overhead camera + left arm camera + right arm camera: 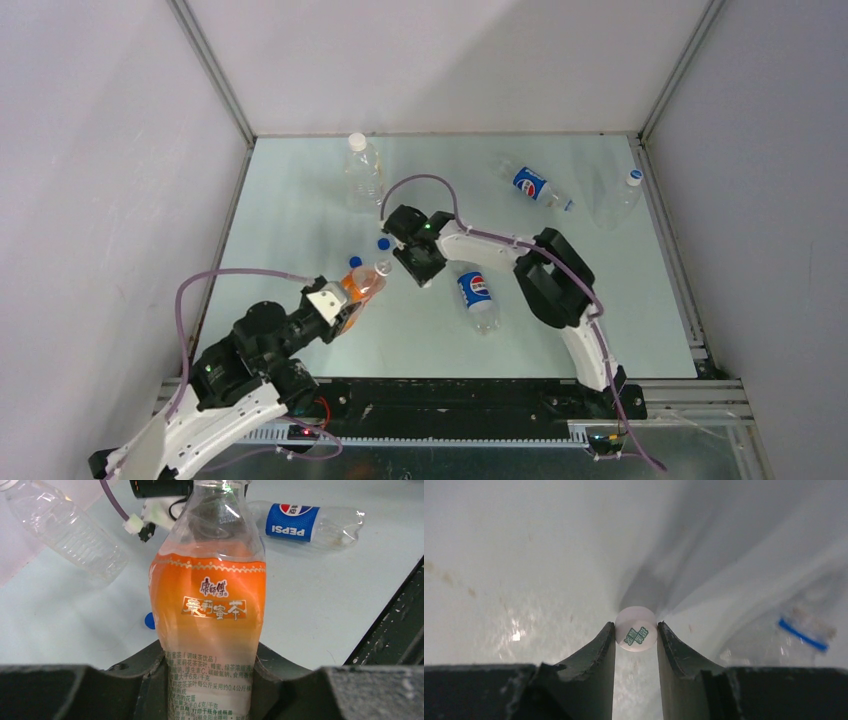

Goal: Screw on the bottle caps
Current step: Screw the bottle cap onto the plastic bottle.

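Pinching a white cap (636,636) between its fingertips at centre frame, the right end effector (636,629) is nearly closed; the left end effector (210,695) clamps an orange-labelled bottle (207,605), a blue cap (149,620) just left of it.

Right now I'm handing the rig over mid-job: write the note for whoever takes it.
Left gripper: shut on the orange-label bottle.
Right gripper: shut on a white cap, down at the table top, not on yet.
Two blue caps lie loose beside them.
Two Pepsi bottles lie on their sides; whether capped, unclear.
Two clear bottles at the back look capped.
To do: screw on the white cap, then probably the blue ones.
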Robot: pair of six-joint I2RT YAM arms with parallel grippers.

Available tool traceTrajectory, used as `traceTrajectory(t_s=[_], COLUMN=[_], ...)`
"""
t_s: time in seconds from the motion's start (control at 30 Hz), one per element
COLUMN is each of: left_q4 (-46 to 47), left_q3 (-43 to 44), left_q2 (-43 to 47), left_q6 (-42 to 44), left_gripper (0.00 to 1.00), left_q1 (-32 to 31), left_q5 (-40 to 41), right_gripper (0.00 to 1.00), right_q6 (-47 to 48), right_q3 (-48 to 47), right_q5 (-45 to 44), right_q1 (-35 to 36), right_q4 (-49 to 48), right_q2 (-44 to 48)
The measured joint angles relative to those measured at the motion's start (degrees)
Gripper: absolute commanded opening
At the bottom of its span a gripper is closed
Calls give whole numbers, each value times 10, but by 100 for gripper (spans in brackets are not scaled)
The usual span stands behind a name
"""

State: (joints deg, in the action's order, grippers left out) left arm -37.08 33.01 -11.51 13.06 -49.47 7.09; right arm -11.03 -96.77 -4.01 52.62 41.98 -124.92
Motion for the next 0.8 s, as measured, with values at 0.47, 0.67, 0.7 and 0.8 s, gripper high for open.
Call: traceTrajectory(t_s=[0.47,0.67,0.7,0.8], left_q4=[84,131,138,146], left_q3=[-4,-4,-4,4], left_q2=[-89,-166,-181,-226], left_q6=[13,21,20,21], left_gripper=[0,0,0,0], left_q1=[5,51,66,107], left_q5=[-97,-198,-218,-286], right_gripper=[4,5,5,7], right_q6=[66,103,110,134], right_q3=[218,269,273,277], right_q5=[134,239,258,306], right_q1=[-42,-95,-108,-140], right_q4=[-70,-73,-71,-64], right_q2=[396,522,540,581])
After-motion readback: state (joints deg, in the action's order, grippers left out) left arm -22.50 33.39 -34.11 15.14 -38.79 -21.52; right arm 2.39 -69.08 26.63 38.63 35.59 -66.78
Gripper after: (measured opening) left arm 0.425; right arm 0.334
